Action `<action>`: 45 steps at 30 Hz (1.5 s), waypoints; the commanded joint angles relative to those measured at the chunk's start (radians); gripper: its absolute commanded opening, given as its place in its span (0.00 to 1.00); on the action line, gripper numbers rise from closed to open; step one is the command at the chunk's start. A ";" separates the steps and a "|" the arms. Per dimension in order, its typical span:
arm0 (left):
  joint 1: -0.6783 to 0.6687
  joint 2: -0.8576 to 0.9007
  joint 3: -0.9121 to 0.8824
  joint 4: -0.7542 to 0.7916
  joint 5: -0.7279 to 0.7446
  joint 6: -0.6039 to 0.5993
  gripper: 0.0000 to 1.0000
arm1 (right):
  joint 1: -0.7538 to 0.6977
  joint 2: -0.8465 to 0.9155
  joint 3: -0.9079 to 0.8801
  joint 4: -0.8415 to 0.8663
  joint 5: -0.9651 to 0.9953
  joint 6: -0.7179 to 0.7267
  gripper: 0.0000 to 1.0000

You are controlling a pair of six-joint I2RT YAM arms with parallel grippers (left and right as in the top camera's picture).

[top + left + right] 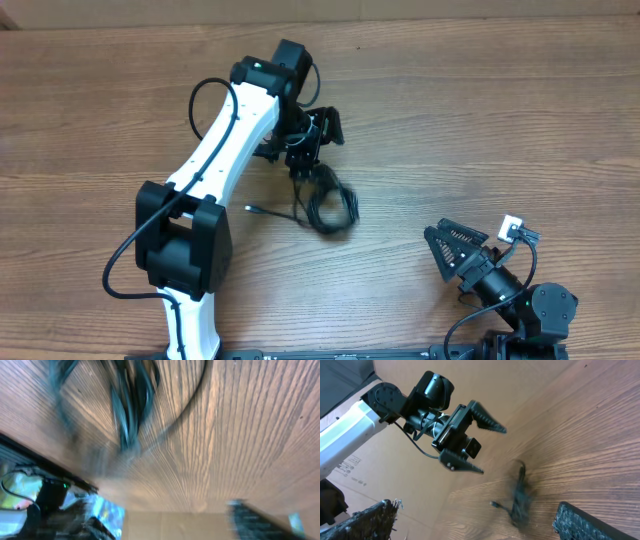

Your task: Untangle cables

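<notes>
The cables (326, 203) are falling as a small black bundle of loops towards the wooden table, with one plug end (250, 209) trailing to the left. My left gripper (300, 140) hovers just behind the bundle. Its jaws are spread wide with nothing between them, which shows clearly on the left gripper (494, 451) in the right wrist view. In that view the cables (520, 496) are a blurred dark clump below it. The left wrist view shows the cables (131, 405) smeared by motion, beyond the left gripper (175, 525). My right gripper (440, 252) rests open near the front right, well apart from the bundle.
The left arm's white link (215, 150) and black base joint (185, 235) cross the table's left middle. The right arm's wrist (520, 295) sits at the front right corner. Brown cardboard (410, 475) lines the far side of the table.
</notes>
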 commanded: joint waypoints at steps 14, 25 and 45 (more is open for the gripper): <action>-0.031 -0.014 0.022 0.095 -0.353 1.114 1.00 | 0.005 -0.009 -0.011 0.001 -0.002 0.017 1.00; -0.096 -0.014 0.020 0.093 -0.362 1.565 0.75 | 0.004 0.042 0.002 -0.013 0.037 -0.019 1.00; -0.151 -0.003 -0.145 0.170 -0.355 0.947 0.67 | 0.004 0.450 0.155 -0.098 0.122 -0.089 1.00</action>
